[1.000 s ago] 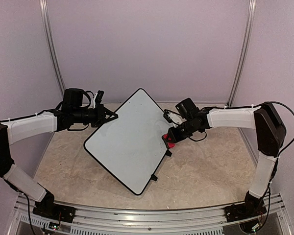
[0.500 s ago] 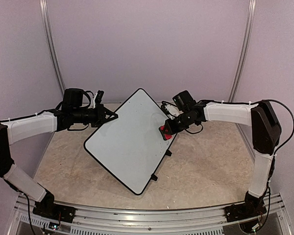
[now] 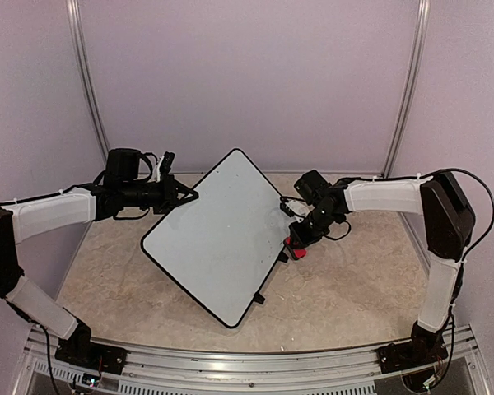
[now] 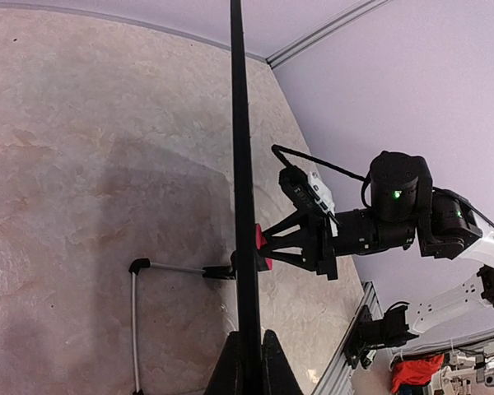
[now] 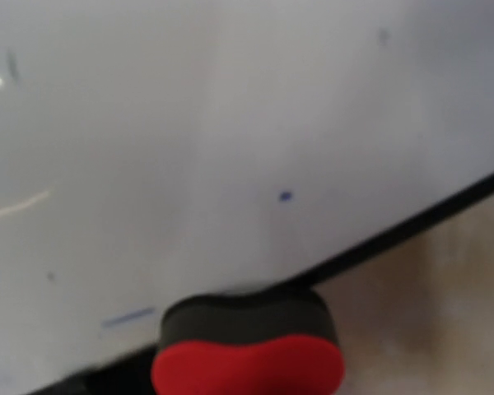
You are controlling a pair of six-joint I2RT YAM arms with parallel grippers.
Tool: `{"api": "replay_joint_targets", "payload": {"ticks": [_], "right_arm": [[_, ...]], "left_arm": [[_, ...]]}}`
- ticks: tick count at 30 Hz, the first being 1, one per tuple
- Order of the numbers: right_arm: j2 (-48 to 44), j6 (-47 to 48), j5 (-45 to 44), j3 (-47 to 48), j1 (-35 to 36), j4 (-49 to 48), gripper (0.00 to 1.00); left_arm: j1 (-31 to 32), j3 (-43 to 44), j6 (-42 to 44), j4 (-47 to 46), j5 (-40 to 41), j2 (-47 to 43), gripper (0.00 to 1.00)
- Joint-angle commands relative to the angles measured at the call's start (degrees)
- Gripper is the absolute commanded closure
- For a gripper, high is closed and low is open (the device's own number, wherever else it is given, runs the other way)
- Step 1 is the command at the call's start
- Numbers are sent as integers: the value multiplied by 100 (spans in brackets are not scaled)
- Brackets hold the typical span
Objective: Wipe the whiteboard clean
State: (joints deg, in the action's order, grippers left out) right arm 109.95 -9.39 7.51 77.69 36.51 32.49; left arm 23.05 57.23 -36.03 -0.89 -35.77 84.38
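The whiteboard [image 3: 218,239] stands tilted on one corner over the beige table, and its face looks white from above. My left gripper [image 3: 189,197] is shut on its upper left edge. The left wrist view shows the board edge-on as a black line [image 4: 240,123] running up from between my left gripper's [image 4: 249,333] fingers. My right gripper [image 3: 300,237] is shut on a red and black eraser [image 3: 295,245], pressed at the board's right rim. The right wrist view shows the eraser [image 5: 247,350] at the black rim [image 5: 412,222], with a blue dot [image 5: 285,196] and a faint blue stroke [image 5: 128,317] on the whiteboard [image 5: 230,99].
A wire support leg [image 4: 134,321] sticks out behind the board onto the table [image 4: 82,123]. Small black feet [image 3: 259,299] jut from the board's lower right edge. Purple walls enclose the cell, and an aluminium rail [image 3: 247,374] runs along the near edge.
My right gripper slid the eraser up and left onto the board face, then back down and right to the rim. The left arm and the board have not moved.
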Motion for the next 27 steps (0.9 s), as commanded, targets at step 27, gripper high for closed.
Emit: {"api": "replay_joint_targets", "payload": {"ticks": [27], "right_arm": [[197,345,-534,128,416,341,84]], "left_arm": [[66,-52,536,-338,-311,-44,100]]}}
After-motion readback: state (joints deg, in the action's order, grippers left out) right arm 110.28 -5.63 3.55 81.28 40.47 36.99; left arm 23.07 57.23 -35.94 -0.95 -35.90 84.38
